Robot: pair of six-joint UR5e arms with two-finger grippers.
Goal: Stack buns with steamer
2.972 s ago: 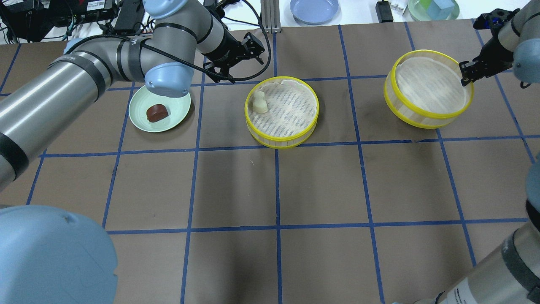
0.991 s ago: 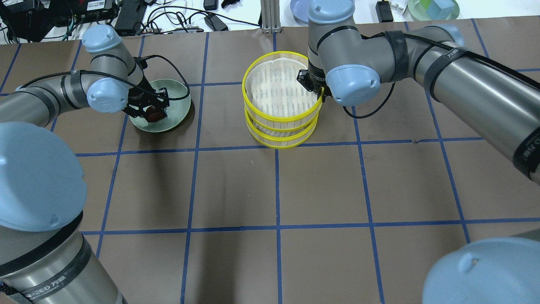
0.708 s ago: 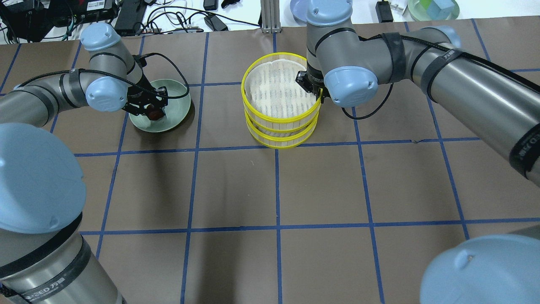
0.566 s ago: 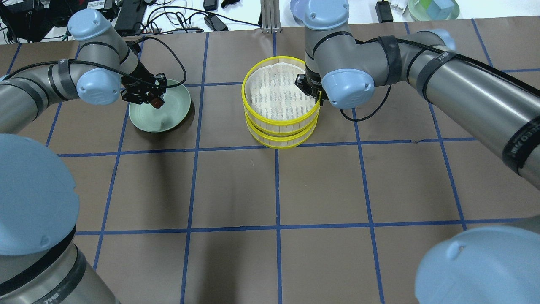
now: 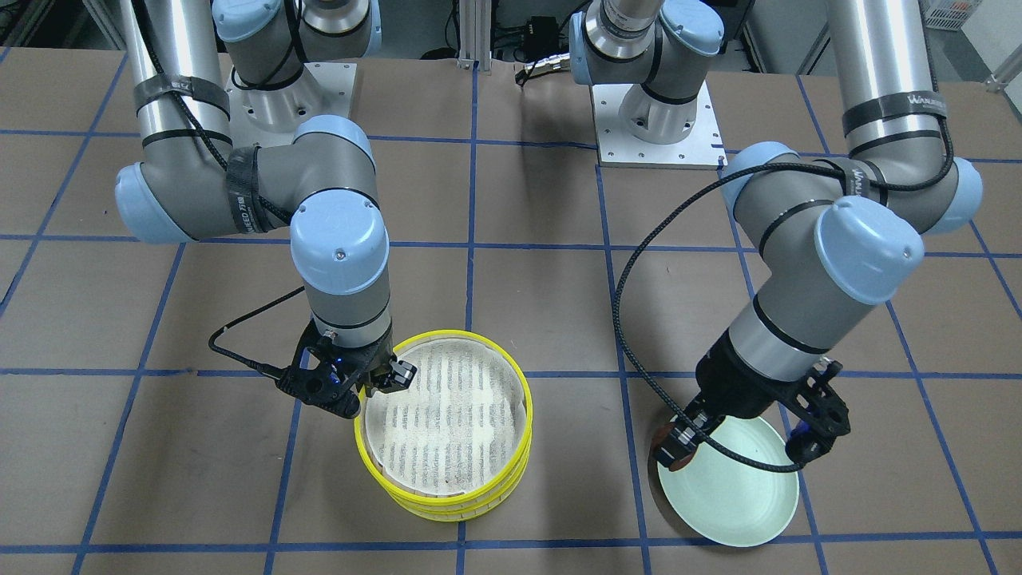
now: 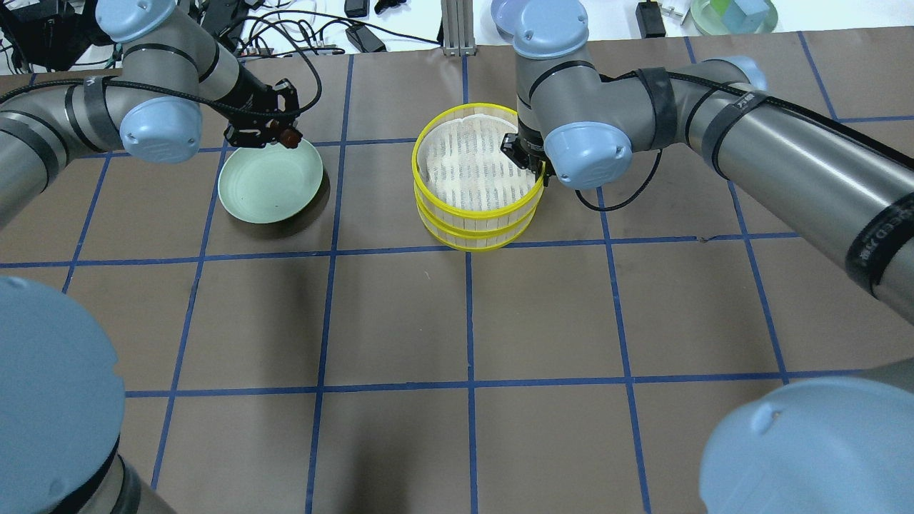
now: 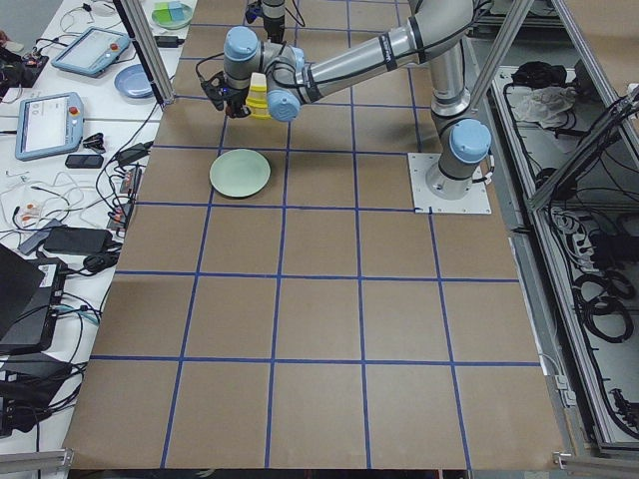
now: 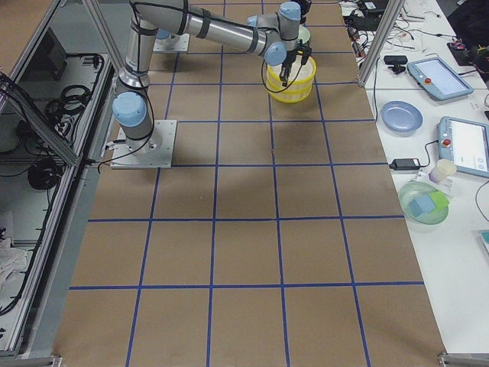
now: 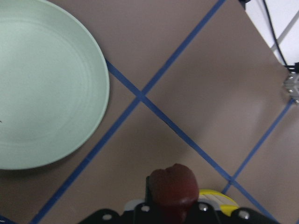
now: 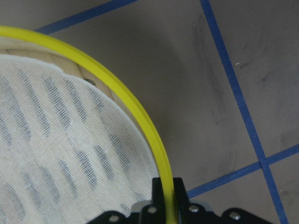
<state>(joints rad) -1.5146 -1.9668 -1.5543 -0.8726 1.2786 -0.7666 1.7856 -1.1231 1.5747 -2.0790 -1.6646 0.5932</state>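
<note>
The two yellow-rimmed steamer baskets stand stacked at the table's middle: the top one (image 6: 468, 160) sits on the lower one (image 6: 471, 234). My right gripper (image 6: 532, 158) is shut on the top basket's rim (image 10: 154, 149). The top basket's white liner is bare. The pale cream bun is hidden under the top basket. My left gripper (image 6: 280, 134) is shut on the dark reddish-brown bun (image 9: 172, 186) and holds it in the air over the far edge of the mint-green plate (image 6: 268, 182). The plate is empty.
A blue plate (image 6: 532, 14), a green bowl with blocks (image 6: 732, 16) and cables lie beyond the table's far edge. The brown mat with blue grid lines (image 6: 471, 321) stretches toward the near side.
My right gripper brought the second basket over from the right and set it on the first. My left gripper closed on the brown bun on the plate and lifted it up and away.
</note>
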